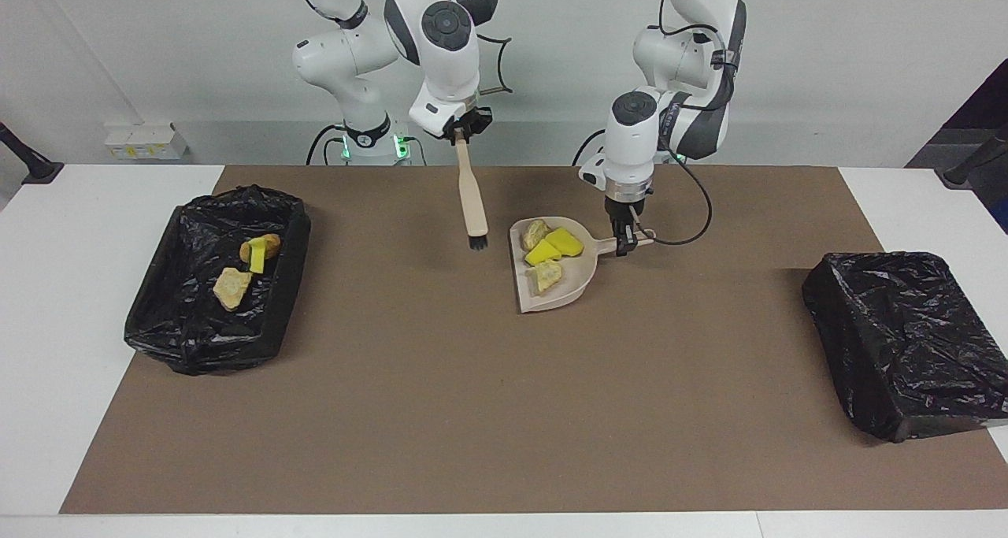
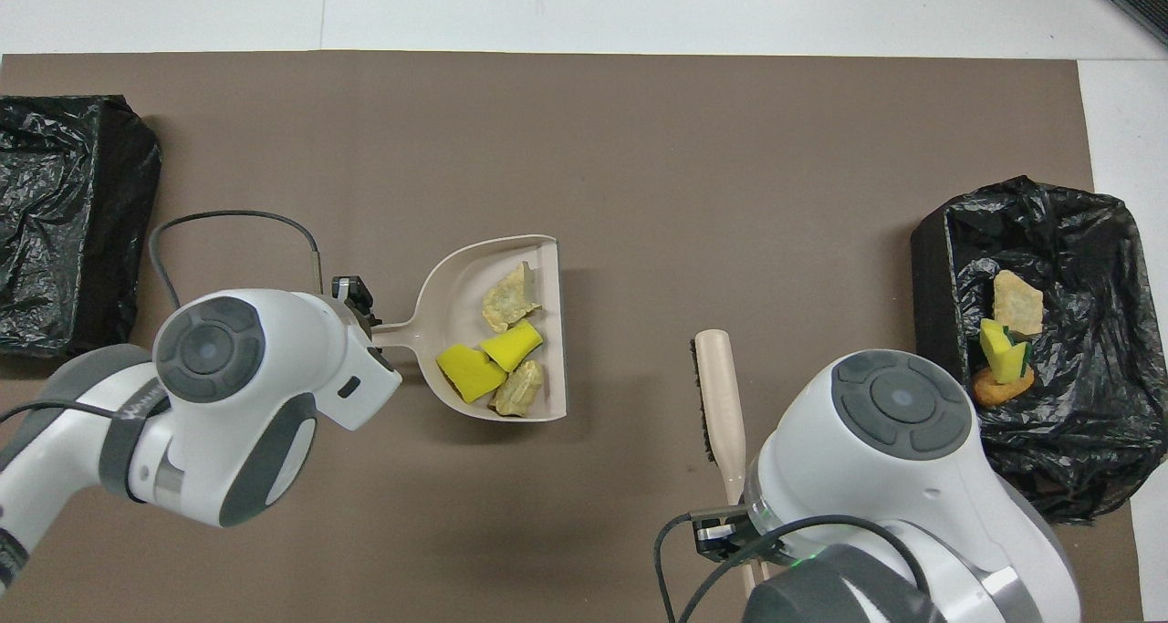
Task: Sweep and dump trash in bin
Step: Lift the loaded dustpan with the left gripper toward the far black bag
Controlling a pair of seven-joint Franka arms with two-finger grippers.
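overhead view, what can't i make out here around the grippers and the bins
- Left gripper: overhead, its own wrist covers the grip on the dustpan handle.
- Right gripper: overhead, the arm hides where it holds the brush.
- Bin at the left arm's end: cut off by the frame edge overhead; its inside cannot be made out in either view.
- Trash in the other bin: pieces overlap.
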